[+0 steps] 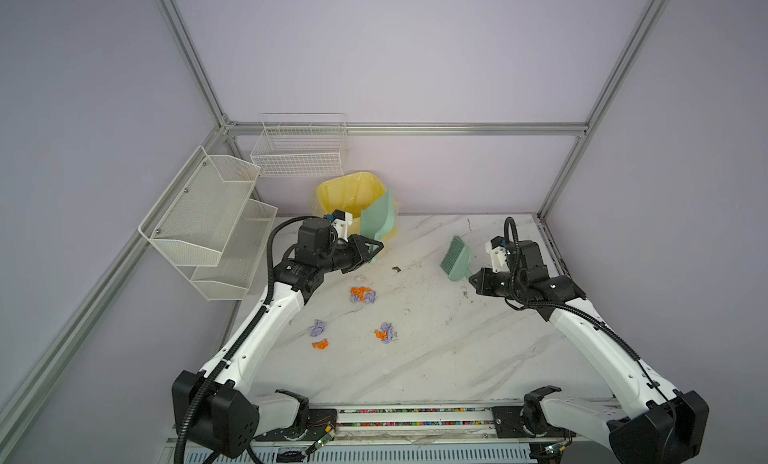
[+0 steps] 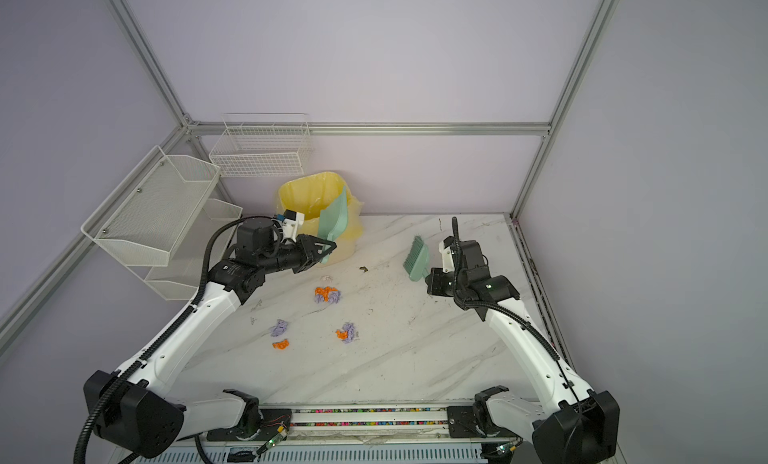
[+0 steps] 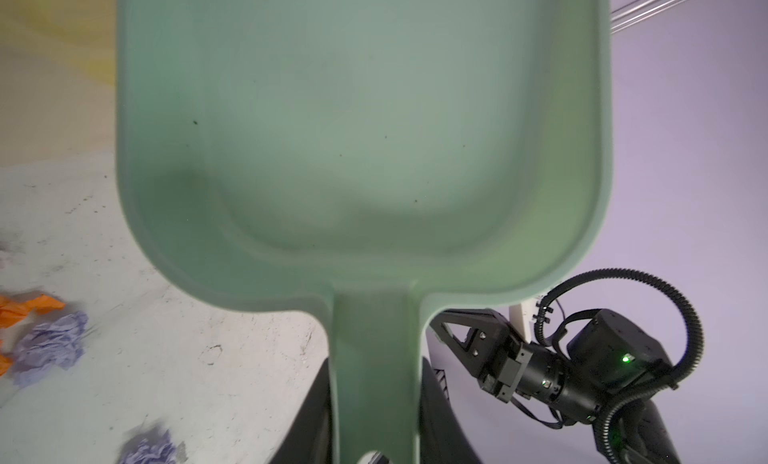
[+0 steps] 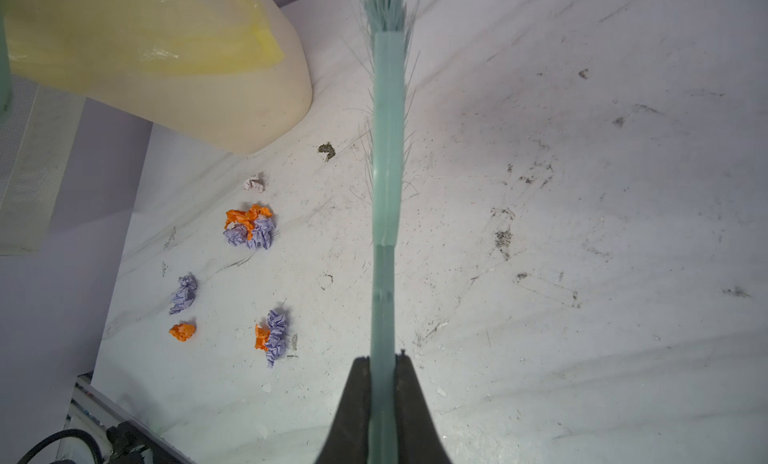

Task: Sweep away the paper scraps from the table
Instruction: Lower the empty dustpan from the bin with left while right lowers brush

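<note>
Bench (image 1: 436, 349): white marble-look top with grey veins running diagonally and dark smudges, framed by aluminium rails.
Bin (image 1: 332, 187): cream tub with a yellow liner, standing at the back left of the bench.
Dustpan (image 1: 376, 219): mint green, tipped steeply on end against the front of the bin, mouth up and handle down.
Left pincer (image 1: 373, 249): clenched on the dustpan's handle, with a dark finger on either side of it in the left wrist view.
Brush (image 1: 456, 260): mint green, at the back right of the bench, its long axis running from the handle toward the back, bristles leading.
Right pincer (image 4: 382, 358): clamped on the end of the brush's handle.
Paper scraps (image 1: 362, 295): crumpled wads in bright orange and pale lavender, lying on the left half of the bench between the two arms.
Scrap layout: one mixed cluster sits near the left pincer; nearer the front edge lie a lone lavender wad (image 1: 318, 328), a lone orange wad (image 1: 320, 344) and an orange-and-lavender pair (image 1: 384, 333).
Scrap axis: the wads are too rumpled to show any clear direction.
</note>
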You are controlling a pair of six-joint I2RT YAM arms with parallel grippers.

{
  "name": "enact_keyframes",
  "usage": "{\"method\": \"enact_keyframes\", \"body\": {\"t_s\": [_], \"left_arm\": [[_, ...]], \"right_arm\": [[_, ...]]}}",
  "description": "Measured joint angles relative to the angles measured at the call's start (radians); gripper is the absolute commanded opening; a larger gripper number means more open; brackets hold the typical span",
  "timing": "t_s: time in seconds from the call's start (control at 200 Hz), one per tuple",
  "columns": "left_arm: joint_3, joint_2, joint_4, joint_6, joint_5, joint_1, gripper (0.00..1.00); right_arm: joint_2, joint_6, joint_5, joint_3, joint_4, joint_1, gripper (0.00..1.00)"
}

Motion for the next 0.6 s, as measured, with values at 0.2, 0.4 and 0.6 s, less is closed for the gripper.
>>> {"method": "enact_keyframes", "body": {"t_s": [0.2,0.4,0.6], "left_arm": [[0.0,-0.05,-0.121,0.114,-0.032,-0.003,0.14],[0.0,-0.118,-0.184,0.207,-0.098,-0.005,0.14],[-0.004,-0.153,-0.243,0.249,-0.15,-0.008,0.14]], "right_arm": [[0.0,-0.008,-0.077,0.001,0.0,0.0,0.0],[0.013,-0.035,-0.143,0.019,-0.009,0.0,0.0],[0.014,-0.055,-0.2,0.023,-0.009,0.015,0.0]]}}
